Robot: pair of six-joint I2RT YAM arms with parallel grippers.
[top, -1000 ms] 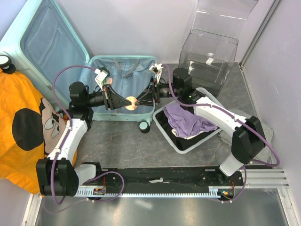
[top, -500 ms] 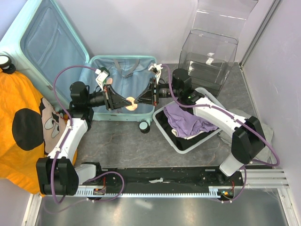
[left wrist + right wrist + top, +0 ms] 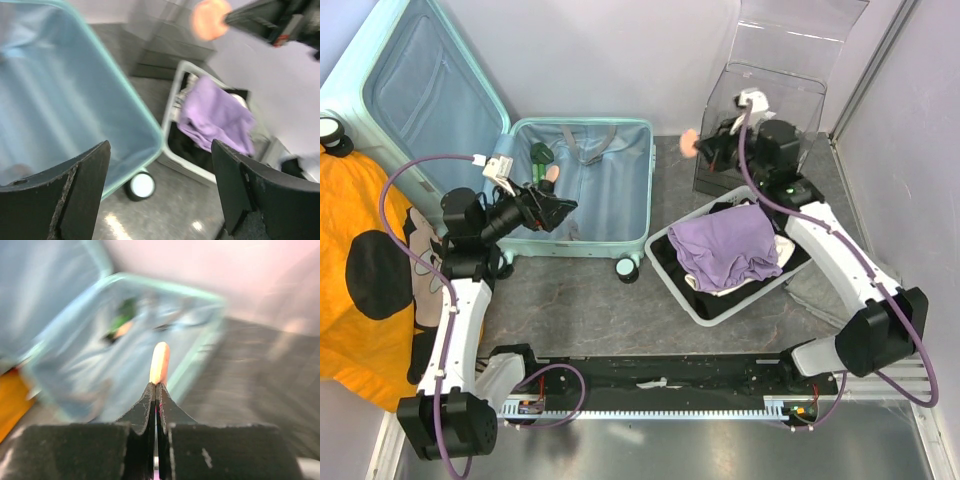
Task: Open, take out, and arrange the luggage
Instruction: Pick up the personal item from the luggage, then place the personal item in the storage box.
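Note:
The mint luggage [image 3: 620, 200] lies open on the table, its lid [image 3: 430, 90] leaning up at the back left. A green item [image 3: 540, 153] lies in its far left corner. My left gripper [image 3: 563, 208] hovers open and empty over the luggage's left side; in the left wrist view its fingers [image 3: 75, 190] frame the luggage [image 3: 60, 100] rim and a wheel [image 3: 141, 185]. My right gripper [image 3: 701, 147] is shut on a thin orange disc [image 3: 689, 142], raised between the luggage and the clear box. The right wrist view shows that disc [image 3: 160, 362] edge-on in the right gripper [image 3: 156, 386].
A clear plastic box [image 3: 770, 110] stands at the back right. A white basket [image 3: 692, 300] holding a purple cloth [image 3: 725, 248] sits right of the luggage. An orange printed cloth [image 3: 360, 260] covers the left side. Walls close in left and right.
The orange disc passed from my left gripper to my right. The left gripper opened and drew back left; the right arm carried the disc up and right, out of the luggage.

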